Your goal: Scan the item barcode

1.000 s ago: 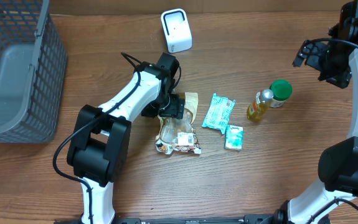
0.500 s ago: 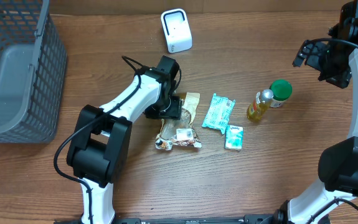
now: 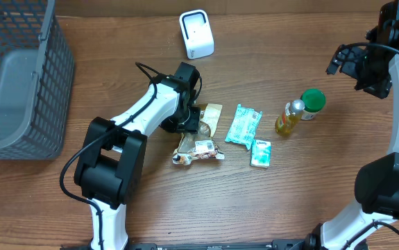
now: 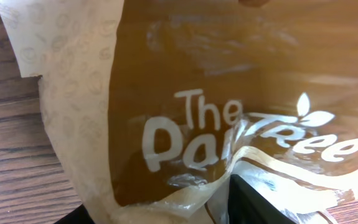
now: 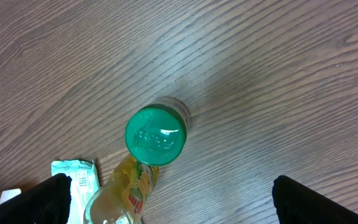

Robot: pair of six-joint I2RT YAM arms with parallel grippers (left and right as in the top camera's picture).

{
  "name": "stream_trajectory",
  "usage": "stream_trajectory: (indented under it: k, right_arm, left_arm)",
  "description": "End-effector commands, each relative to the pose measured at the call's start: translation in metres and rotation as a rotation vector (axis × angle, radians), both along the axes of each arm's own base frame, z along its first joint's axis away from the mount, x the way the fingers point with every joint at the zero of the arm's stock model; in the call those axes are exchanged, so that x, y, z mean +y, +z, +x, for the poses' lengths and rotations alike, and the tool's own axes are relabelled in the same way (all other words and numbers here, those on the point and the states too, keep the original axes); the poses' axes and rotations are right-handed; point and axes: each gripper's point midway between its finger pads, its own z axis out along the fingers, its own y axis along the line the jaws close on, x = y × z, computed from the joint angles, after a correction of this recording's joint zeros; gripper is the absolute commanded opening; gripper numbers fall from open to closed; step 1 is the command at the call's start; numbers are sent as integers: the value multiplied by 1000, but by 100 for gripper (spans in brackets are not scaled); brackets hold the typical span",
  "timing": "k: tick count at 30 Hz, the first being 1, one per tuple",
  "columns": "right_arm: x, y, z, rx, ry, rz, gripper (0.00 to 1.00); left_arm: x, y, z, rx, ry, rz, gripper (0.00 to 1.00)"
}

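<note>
Our left gripper (image 3: pixel 195 121) sits on the end of the brown snack bag (image 3: pixel 200 146) nearest the white scanner (image 3: pixel 196 33), clamped or not we cannot tell, the bag's long axis pointing away from that scanner, well apart from the spread right gripper (image 5: pixel 182 199).

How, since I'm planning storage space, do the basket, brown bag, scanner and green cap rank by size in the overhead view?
1. Basket, by far the largest.
2. Brown bag, crumpled.
3. Scanner, clearly smaller than the bag.
4. Green cap.
</note>
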Motion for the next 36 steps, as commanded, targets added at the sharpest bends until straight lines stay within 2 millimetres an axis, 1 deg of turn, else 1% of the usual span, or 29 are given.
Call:
stream_trajectory:
  k: [1, 3, 7, 10, 13, 15, 17, 19, 22, 23, 26, 30, 36]
  right_arm:
    - [-1, 6, 0, -19, -7, -8, 100]
    - [-1, 6, -1, -18, -7, -8, 100]
    - [-1, 6, 0, -19, -7, -8, 100]
    - [-1, 6, 0, -19, -7, -8, 100]
    - [-1, 6, 0, -19, -7, -8, 100]
    - [-1, 6, 0, -19, -7, -8, 100]
    - [-1, 6, 0, -19, -7, -9, 100]
    - [-1, 6, 0, -19, -7, -8, 100]
    - [-1, 6, 0, -19, -7, -8, 100]
    - [-1, 6, 0, -19, -7, -8, 100]
    - [-1, 6, 0, -19, -7, -9, 100]
    - [-1, 6, 0, -19, -7, -8, 100]
    - [-1, 6, -1, -18, -7, -8, 100]
  left_arm:
    - [10, -13, -10, 26, -6, 57, 51]
    - [10, -13, -11, 27, -6, 57, 54]
    - [10, -13, -11, 27, -6, 57, 56]
    - [9, -13, -9, 22, -6, 56, 65]
    - [8, -12, -6, 6, -6, 49, 67]
    - [7, -9, -2, -3, -20, 44, 79]
    - [8, -2, 2, -12, -46, 43, 87]
    - [8, 11, 9, -20, -66, 40, 91]
    - [6, 32, 19, -47, -125, 35, 93]
    - [3, 43, 26, -70, -154, 28, 93]
    - [-2, 52, 35, -107, -168, 15, 93]
    - [-5, 48, 38, -122, -206, 6, 94]
    - [-5, 36, 27, -108, -327, 13, 93]
